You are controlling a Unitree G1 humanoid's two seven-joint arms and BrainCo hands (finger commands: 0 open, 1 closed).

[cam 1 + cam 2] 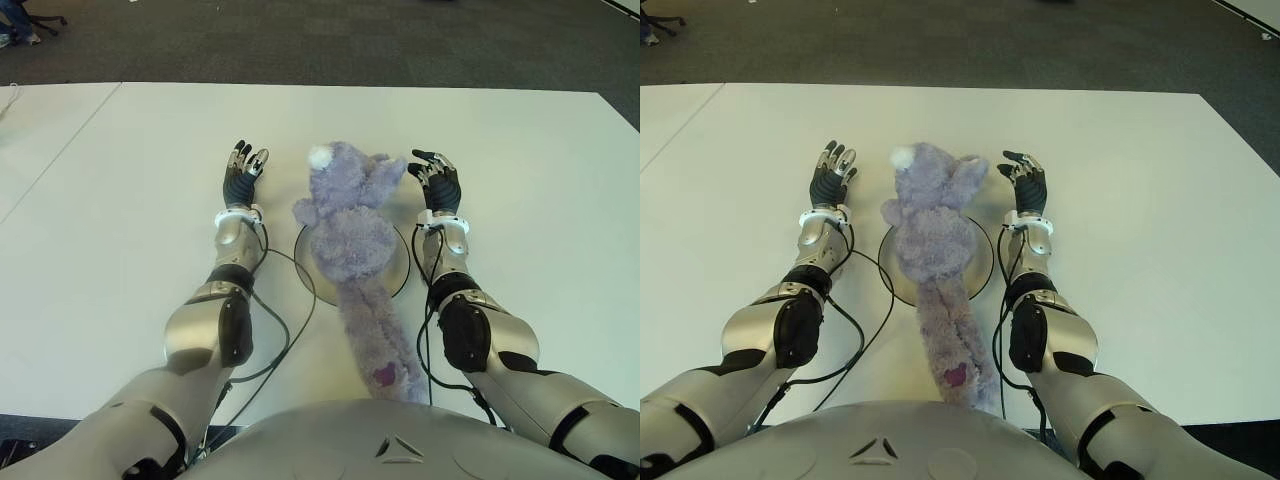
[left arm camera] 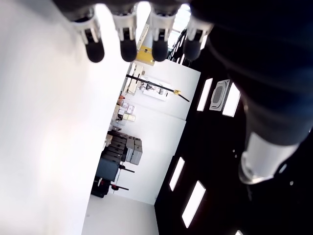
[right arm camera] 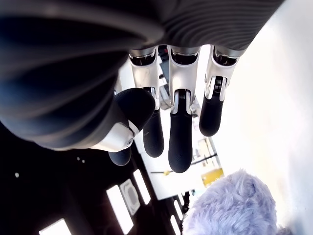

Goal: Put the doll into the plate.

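One doll (image 1: 350,235), one plate (image 1: 403,262).

Two robot arms reach forward, palms facing each other.
Left hand (image 1: 243,172) and right hand (image 1: 435,180) hold nothing, fingers loosely spread.

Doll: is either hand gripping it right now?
No. The doll lies across the plate with the left hand and right hand open on either side, holding nothing.
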